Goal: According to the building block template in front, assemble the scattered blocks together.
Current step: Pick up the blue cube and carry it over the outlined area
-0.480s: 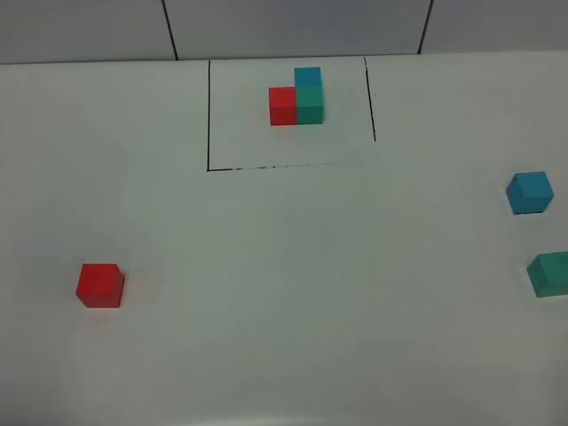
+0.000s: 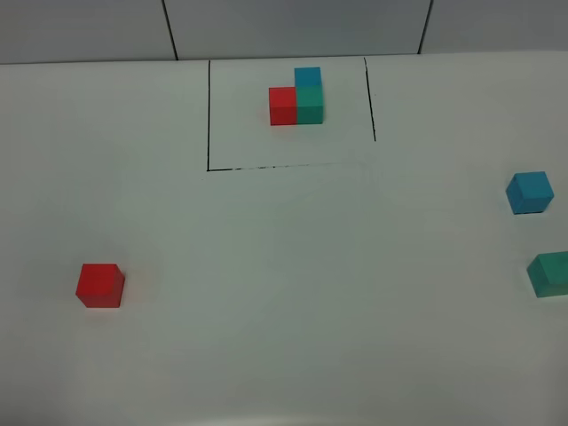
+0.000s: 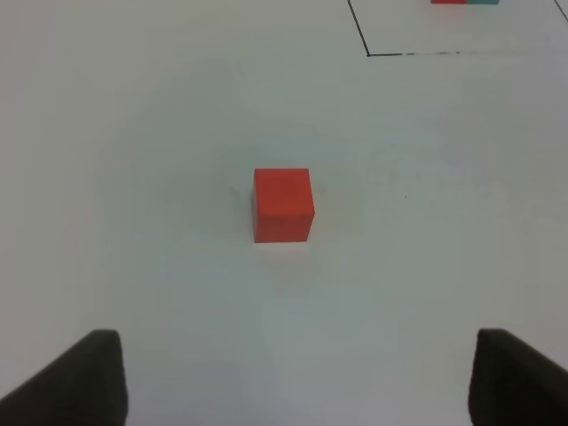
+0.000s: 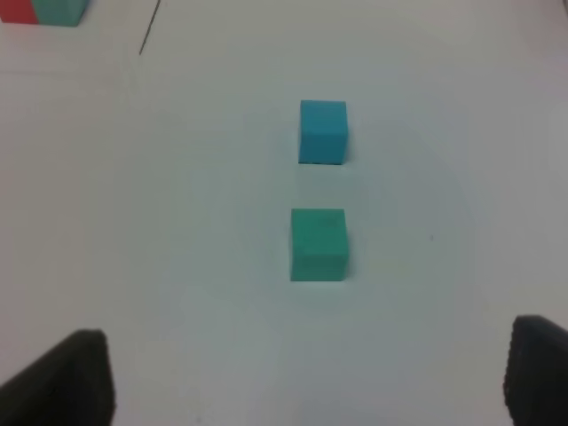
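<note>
Facing red block (image 3: 283,204), left hand (image 3: 302,377) spread, right hand (image 4: 311,368) spread facing teal block (image 4: 318,244), blue block (image 4: 322,131) beyond

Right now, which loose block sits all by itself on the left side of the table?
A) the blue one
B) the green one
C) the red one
C: the red block sits alone on the left in the high view, while the blue block and the green block lie near each other at the right edge.

Black, blunt-tipped gripper fingers (image 3: 80,382)
</note>
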Controlling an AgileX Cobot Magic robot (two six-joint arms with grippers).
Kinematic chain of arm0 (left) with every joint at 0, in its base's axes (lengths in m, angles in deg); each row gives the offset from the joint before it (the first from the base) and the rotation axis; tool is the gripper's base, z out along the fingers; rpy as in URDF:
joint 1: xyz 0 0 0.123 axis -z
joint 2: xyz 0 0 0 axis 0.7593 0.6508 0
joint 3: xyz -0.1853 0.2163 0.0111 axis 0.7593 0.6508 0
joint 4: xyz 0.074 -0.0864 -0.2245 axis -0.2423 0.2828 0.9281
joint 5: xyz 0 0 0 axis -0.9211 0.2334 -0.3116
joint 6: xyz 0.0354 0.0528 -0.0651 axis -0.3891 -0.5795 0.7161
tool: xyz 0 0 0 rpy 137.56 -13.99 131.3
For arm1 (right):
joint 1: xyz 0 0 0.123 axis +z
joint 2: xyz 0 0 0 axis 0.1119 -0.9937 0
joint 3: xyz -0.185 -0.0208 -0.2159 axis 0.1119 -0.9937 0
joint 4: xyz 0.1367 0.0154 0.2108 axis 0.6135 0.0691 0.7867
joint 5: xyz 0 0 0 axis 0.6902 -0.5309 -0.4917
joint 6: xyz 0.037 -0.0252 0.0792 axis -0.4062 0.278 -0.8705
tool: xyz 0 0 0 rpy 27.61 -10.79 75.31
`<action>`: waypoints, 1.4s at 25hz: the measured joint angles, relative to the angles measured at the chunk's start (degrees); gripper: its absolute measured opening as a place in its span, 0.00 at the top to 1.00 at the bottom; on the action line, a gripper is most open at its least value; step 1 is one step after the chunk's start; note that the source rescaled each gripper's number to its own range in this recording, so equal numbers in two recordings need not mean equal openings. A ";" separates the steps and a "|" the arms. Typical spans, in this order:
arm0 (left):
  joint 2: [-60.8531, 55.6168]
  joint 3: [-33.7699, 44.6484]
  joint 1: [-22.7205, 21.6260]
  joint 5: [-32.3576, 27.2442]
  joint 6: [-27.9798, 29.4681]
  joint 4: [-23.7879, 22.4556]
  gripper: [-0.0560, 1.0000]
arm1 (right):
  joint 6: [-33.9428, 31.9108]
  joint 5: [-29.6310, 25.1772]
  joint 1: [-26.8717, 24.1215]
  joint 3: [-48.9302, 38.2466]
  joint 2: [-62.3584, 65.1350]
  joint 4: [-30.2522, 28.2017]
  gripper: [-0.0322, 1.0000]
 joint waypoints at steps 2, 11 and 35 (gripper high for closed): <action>0.00 0.00 0.00 0.00 0.00 0.00 0.11 | 0.00 0.00 0.00 0.00 0.00 0.30 0.11; 0.00 0.00 0.00 0.00 0.00 0.00 0.11 | 0.00 0.00 0.00 0.00 0.00 0.30 0.11; 0.00 0.00 0.00 0.00 0.00 0.00 0.11 | 0.00 0.00 0.00 0.00 0.00 0.30 0.11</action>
